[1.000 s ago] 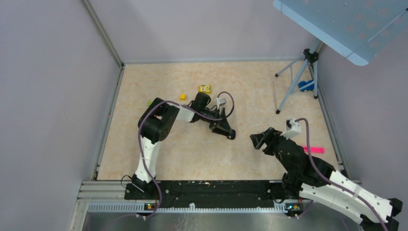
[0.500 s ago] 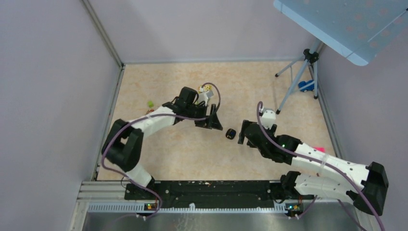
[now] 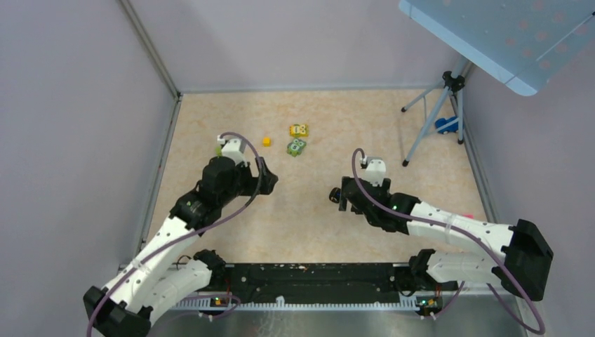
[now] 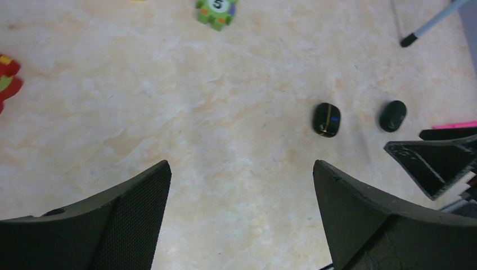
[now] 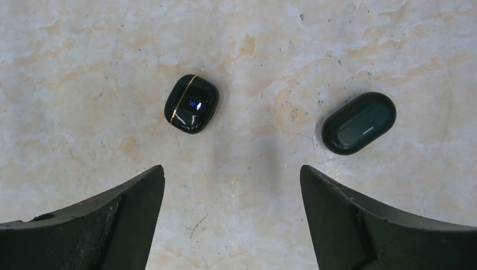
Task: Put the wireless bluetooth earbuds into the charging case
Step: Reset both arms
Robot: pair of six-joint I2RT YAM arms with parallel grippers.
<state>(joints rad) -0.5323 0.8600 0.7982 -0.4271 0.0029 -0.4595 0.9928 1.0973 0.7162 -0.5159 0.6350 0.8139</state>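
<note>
Two black pieces lie apart on the marbled table. The rounded one with a gold seam and a small blue light looks like the charging case (image 5: 191, 103) (image 4: 327, 119), lid shut. To its right lies a black oval piece (image 5: 359, 122) (image 4: 392, 115) of about the same size, with a short pale line. No loose earbuds show in any view. My right gripper (image 5: 232, 169) (image 3: 340, 197) hovers open just short of both pieces, nothing between its fingers. My left gripper (image 4: 242, 163) (image 3: 261, 181) is open and empty, well to the left of them.
A green numbered block (image 3: 295, 146) (image 4: 216, 10), a yellow block (image 3: 299, 130) and a small yellow cube (image 3: 266, 140) sit at the back. A red-green toy (image 4: 8, 79) lies left. A tripod (image 3: 435, 112) stands back right. A pink marker (image 4: 455, 125) lies behind my right gripper.
My left arm has let go of a black piece at the table's middle, opened wide and drawn back to the left. My right arm has swung in towards the pieces.
</note>
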